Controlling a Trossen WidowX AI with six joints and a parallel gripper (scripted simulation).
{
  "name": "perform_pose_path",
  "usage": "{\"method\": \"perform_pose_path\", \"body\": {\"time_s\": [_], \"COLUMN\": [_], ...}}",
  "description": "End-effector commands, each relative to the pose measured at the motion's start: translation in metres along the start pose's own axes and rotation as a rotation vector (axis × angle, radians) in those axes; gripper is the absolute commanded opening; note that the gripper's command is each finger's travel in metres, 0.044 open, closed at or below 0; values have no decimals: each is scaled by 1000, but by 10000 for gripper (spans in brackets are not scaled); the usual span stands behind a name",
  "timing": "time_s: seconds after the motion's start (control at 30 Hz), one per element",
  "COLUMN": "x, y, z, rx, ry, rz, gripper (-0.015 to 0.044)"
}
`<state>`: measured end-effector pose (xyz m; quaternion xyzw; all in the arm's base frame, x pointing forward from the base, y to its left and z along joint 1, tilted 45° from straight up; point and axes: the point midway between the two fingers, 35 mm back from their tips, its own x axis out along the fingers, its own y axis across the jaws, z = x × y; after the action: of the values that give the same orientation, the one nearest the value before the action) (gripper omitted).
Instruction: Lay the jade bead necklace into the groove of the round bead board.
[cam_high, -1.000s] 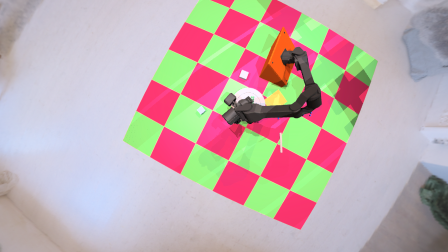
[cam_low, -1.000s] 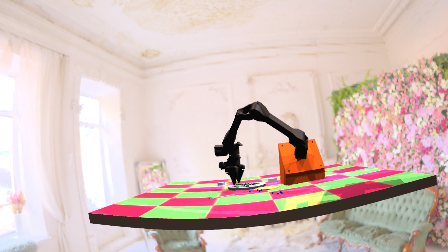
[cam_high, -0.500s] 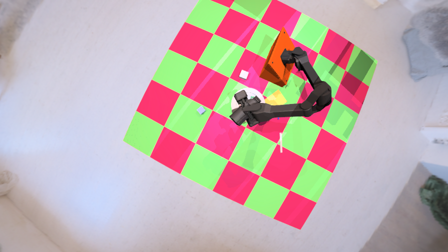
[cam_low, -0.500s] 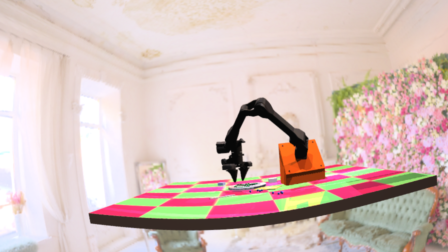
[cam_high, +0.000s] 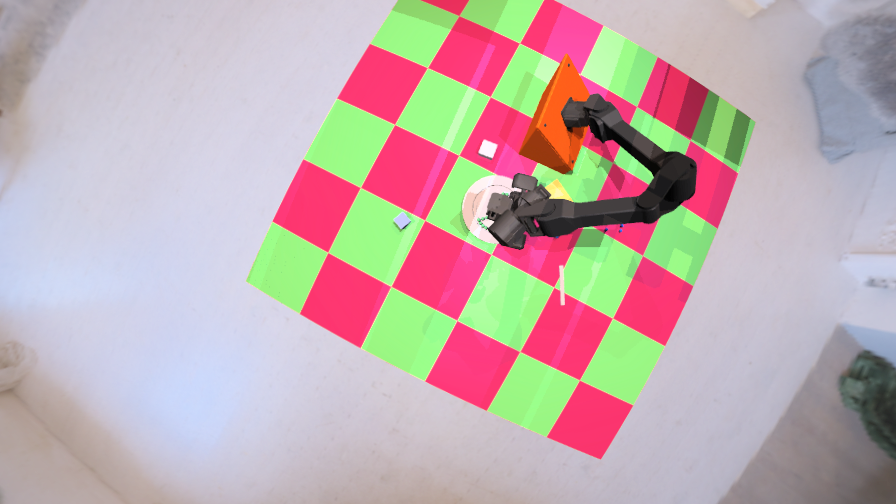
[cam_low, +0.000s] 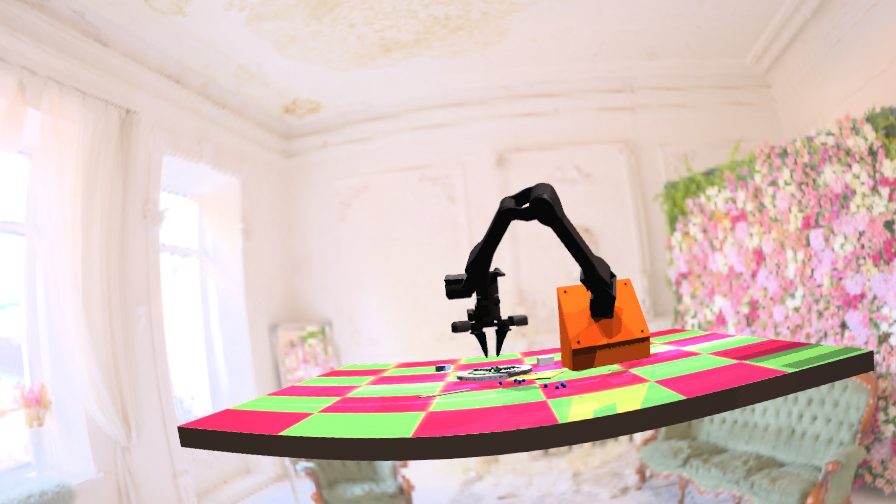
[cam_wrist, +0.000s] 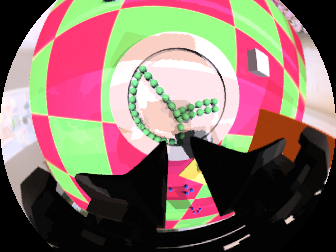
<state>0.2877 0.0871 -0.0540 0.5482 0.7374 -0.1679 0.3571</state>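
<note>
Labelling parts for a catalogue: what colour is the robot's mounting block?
Orange, clearest in the exterior view.

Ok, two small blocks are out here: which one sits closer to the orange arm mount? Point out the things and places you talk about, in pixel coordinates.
The white block (cam_high: 487, 149) (cam_low: 545, 361) (cam_wrist: 259, 62), on a red square; the bluish one (cam_high: 402, 220) lies farther off, on green.

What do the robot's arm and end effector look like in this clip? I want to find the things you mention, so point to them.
The arm is matte black, with slim links and chunky rounded joints. Its end effector (cam_high: 505, 210) (cam_low: 493, 356) (cam_wrist: 178, 142) is black too, with two wedge-shaped fingers tapering to points. I can make out no markings or cables.
</note>
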Motion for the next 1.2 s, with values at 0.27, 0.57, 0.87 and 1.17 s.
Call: {"method": "perform_pose_path", "body": {"time_s": [0.27,0.57,0.87,1.17], "x": [4,9,23,38], "y": [-8,-4,-6,-8], "z": [-9,-9,-9,-10], "rx": [118,105,111,117], "ry": [8,0,4,9], "rz": [-2,4,2,-2], "gripper": [120,120,120,120]}}
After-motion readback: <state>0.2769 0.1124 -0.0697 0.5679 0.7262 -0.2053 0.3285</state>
